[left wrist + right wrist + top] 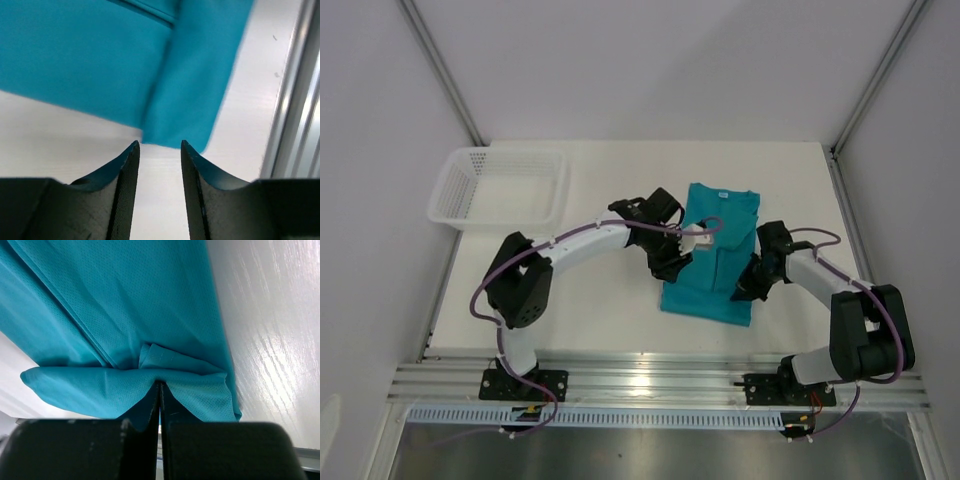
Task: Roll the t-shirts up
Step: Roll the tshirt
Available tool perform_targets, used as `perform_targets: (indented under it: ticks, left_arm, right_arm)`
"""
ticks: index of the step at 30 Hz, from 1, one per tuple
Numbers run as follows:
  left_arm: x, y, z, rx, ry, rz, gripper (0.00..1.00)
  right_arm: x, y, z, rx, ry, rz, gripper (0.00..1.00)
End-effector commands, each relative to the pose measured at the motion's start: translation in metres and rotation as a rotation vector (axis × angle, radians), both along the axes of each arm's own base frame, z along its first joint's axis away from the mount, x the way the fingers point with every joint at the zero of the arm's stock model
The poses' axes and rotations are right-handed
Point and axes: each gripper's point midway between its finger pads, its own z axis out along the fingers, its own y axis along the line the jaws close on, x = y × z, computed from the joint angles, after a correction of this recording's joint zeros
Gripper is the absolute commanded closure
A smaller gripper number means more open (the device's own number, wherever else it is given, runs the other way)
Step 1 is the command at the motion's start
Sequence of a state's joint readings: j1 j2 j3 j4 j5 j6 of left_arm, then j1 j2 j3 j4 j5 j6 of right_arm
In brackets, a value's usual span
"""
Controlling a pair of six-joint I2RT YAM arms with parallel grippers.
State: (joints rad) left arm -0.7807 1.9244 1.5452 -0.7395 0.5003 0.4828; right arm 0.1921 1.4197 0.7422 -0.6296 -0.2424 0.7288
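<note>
The teal t-shirt (718, 232) lies folded into a long strip at the table's middle, with its white neck label at the far end. My left gripper (672, 264) sits at the shirt's left edge. In the left wrist view the left gripper (160, 146) is open and empty over bare table, with a corner of the t-shirt (100, 60) just ahead of the fingertips. My right gripper (750, 287) is at the shirt's near right edge. In the right wrist view the right gripper (160, 385) is shut on a bunched fold of the t-shirt (125, 305).
A white mesh basket (448, 196) stands at the far left of the white table (590, 320). A metal rail (650, 378) runs along the near edge and also shows in the left wrist view (295, 100). Grey walls enclose the table.
</note>
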Motion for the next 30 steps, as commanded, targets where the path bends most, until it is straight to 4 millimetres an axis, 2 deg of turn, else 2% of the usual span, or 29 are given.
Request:
perform_targets:
  ticks: [1,2,5,11,16,21,24,27,30]
  left_arm:
    - [-0.047,-0.002,0.008,-0.03,-0.126,-0.273,0.57]
    - [-0.057,0.005,-0.006,-0.009,-0.133,-0.307,0.56]
    - [-0.074,0.006,-0.021,-0.006,-0.231,-0.414,0.51]
    - [-0.07,-0.001,-0.038,0.025,-0.329,-0.444,0.46]
    - [-0.056,-0.003,-0.053,0.071,-0.427,-0.41,0.47]
    - [-0.064,0.001,-0.058,0.076,-0.425,-0.439,0.47]
    - [-0.063,0.006,-0.07,0.096,-0.438,-0.444,0.46]
    - [-0.064,0.009,-0.078,0.11,-0.43,-0.452,0.48]
    - [-0.063,0.011,-0.083,0.122,-0.43,-0.451,0.6]
  right_arm:
    - [0.01,-0.002,0.001,-0.009,-0.046,0.004,1.0]
    - [0.01,-0.002,0.001,-0.01,-0.048,0.005,1.0]
    - [0.006,-0.003,0.0,-0.004,-0.047,0.002,1.0]
    - [0.004,-0.004,-0.001,0.009,-0.052,-0.009,1.0]
    - [0.004,-0.006,0.002,0.022,-0.065,-0.026,1.0]
    - [0.005,-0.008,0.003,0.025,-0.072,-0.033,1.0]
    - [0.004,-0.009,0.003,0.026,-0.071,-0.034,1.0]
    - [0.003,-0.009,0.003,0.025,-0.07,-0.03,1.0]
    - [0.004,-0.01,0.006,0.021,-0.08,-0.014,1.0]
